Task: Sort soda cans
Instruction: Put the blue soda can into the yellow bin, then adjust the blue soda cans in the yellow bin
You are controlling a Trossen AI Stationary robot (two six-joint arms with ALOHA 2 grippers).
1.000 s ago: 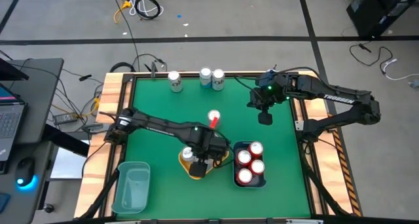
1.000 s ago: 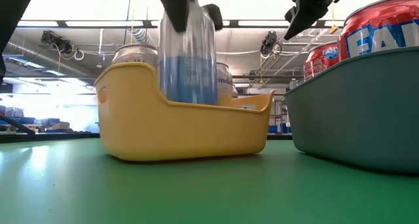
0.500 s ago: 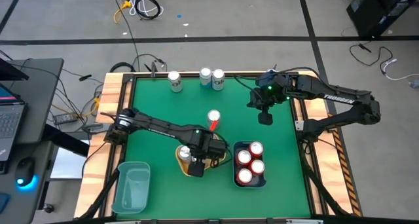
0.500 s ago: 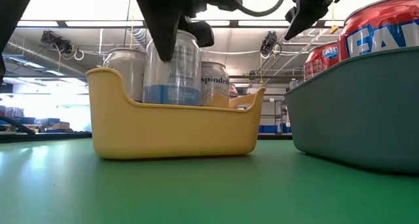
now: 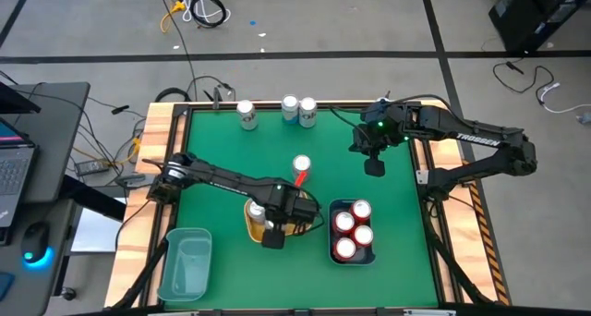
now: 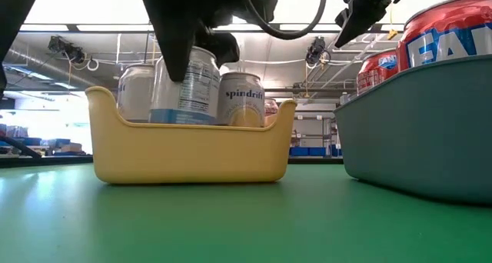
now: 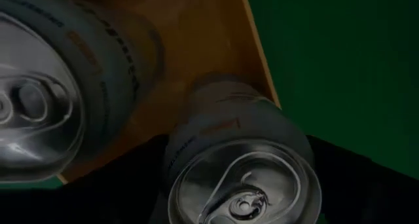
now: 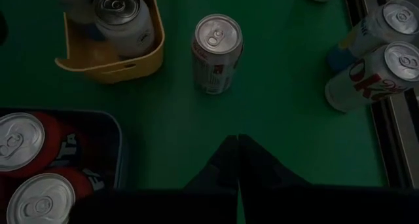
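Observation:
My left gripper (image 5: 273, 227) is over the yellow bin (image 5: 256, 225) near the table's middle, open around a silver can with bluish print (image 6: 188, 86). Two more silver cans (image 6: 243, 100) stand in that bin. A silver can with red print (image 5: 301, 168) stands alone on the green table. Three silver cans (image 5: 291, 107) stand along the far edge. Four red cans (image 5: 353, 225) stand in the dark blue bin (image 5: 331, 245). My right gripper (image 5: 374, 164) hangs shut and empty above the table's far right part. My left gripper is letting go of the silver can, with its two fingers open around the upper wall just under the top rim (image 7: 190, 152). The fingers come from above, pointing down. The can tilts, and its lower part is inside the yellow bin behind the bin's wall (image 6: 184, 144).
An empty teal bin (image 5: 185, 265) sits at the near left corner. The blue bin stands right beside the yellow bin. Wooden rails edge the table. Open green surface lies at the left and between the lone can and the far cans.
My left gripper has gone toward the table's left edge and down with the silver can, which now tilts and sits lower in the yellow bin. The yellow bin has slid along the table toward the left with it, away from the blue bin.

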